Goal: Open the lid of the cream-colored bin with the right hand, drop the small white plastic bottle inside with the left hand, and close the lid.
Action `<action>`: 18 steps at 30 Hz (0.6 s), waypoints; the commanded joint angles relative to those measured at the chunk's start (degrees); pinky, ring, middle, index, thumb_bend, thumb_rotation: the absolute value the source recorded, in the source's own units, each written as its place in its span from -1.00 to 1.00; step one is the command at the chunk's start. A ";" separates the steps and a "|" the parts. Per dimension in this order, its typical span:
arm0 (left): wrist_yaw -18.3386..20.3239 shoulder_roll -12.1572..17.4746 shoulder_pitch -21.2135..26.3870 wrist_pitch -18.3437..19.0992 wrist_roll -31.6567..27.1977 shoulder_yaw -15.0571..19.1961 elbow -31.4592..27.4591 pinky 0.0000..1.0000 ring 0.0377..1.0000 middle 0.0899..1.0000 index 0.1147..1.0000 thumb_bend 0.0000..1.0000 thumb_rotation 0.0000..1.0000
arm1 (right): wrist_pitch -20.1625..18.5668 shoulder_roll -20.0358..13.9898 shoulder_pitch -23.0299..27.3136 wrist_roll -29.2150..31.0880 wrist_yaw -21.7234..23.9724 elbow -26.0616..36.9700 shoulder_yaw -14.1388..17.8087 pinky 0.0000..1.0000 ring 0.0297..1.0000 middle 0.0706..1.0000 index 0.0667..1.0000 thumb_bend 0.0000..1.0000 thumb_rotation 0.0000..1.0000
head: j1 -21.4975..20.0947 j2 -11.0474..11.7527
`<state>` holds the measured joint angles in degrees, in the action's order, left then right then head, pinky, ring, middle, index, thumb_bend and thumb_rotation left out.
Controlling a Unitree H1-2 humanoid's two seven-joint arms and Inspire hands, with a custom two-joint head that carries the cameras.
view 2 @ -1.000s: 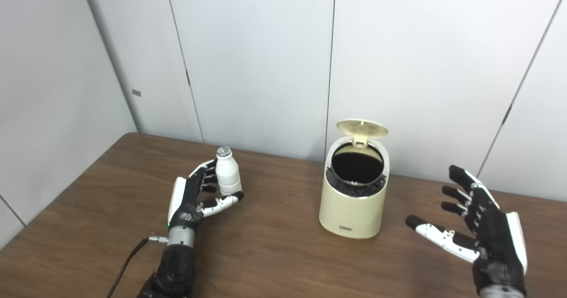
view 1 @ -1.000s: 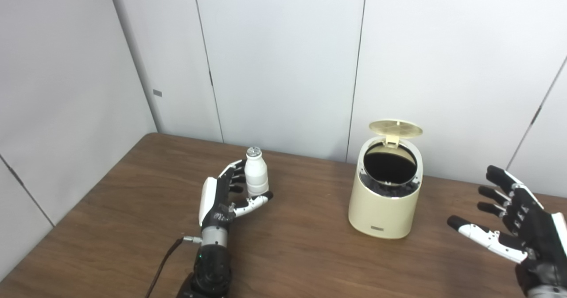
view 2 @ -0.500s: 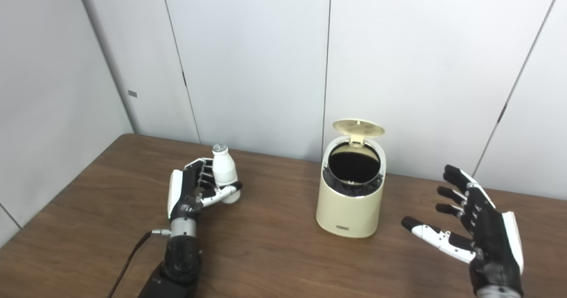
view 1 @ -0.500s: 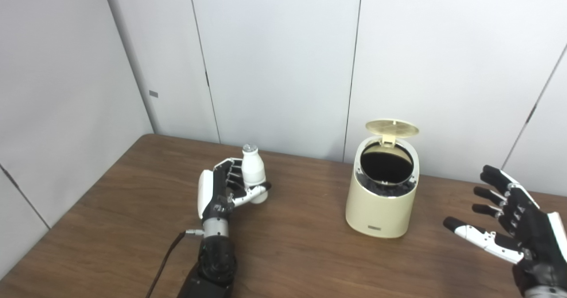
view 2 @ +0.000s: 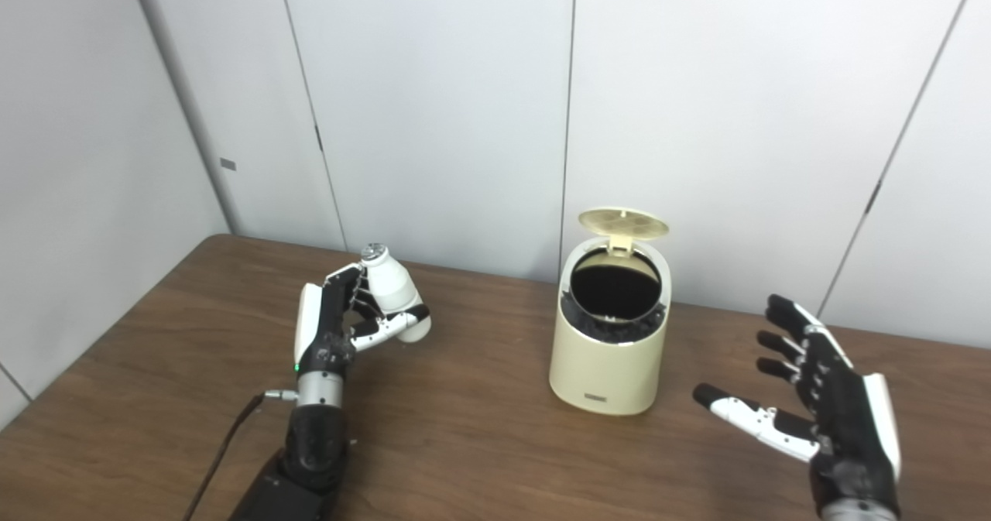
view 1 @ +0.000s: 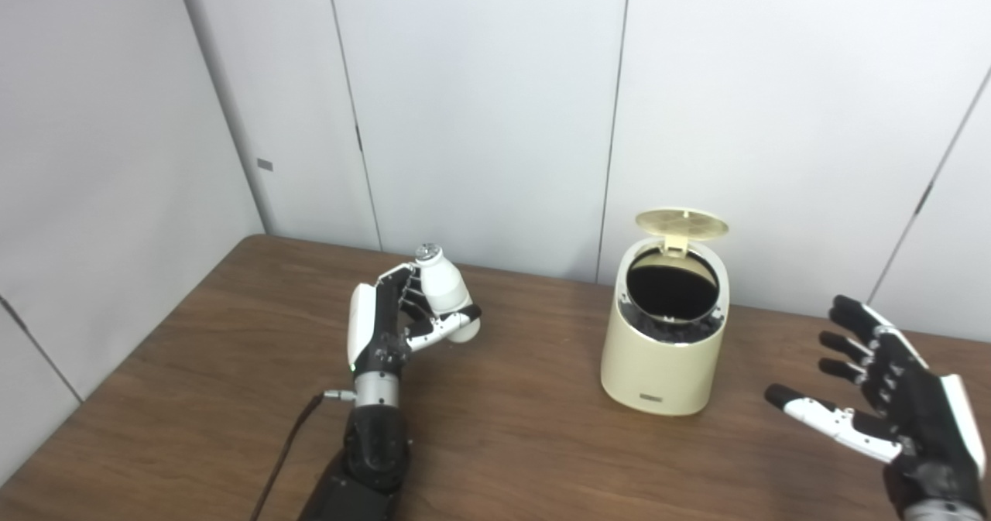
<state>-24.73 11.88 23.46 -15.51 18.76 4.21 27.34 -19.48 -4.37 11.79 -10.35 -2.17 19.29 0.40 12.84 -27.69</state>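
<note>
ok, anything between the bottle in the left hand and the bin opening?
Nothing visible. The left hand holds the bottle off the table; only bare tabletop lies between it and the bin. The lid stands open, and the right hand waits aside.

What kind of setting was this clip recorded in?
Probably a lab or test cell rather than a home: plain grey wall panels enclose a bare wooden table that carries only a bin, with a bottle in the left hand.

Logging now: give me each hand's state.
Left hand: shut on the small white plastic bottle.
Right hand: open, holding nothing.
</note>
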 commanded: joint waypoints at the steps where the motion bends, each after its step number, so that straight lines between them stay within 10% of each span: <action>1: 1.71 1.80 1.36 -3.88 -0.45 -0.67 -3.28 -0.31 -0.24 -0.17 -0.06 0.00 -1.00 | 4.57 -0.15 1.05 0.06 -0.25 -0.33 -0.11 0.47 0.62 0.71 0.69 0.38 -0.87 | -1.28 0.20; 8: 6.34 1.78 1.71 -8.14 -2.77 -2.12 -9.24 -0.29 -0.23 -0.15 -0.08 0.00 -1.00 | 8.44 0.43 0.99 -0.27 -1.28 -5.37 -0.13 0.45 0.60 0.70 0.67 0.48 -0.71 | -6.01 1.34; 18: 12.01 -0.67 6.88 -4.63 -2.74 -3.69 -16.45 -0.28 -0.21 -0.14 -0.09 0.01 -1.00 | 10.71 1.60 1.88 -1.38 -2.63 -9.46 -0.92 0.40 0.57 0.68 0.66 0.63 -0.52 | -8.30 2.77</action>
<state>-12.76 11.03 26.93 -20.03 15.64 0.51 12.95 -12.31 -2.90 11.68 -11.60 -4.20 9.05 -0.43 4.48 -24.87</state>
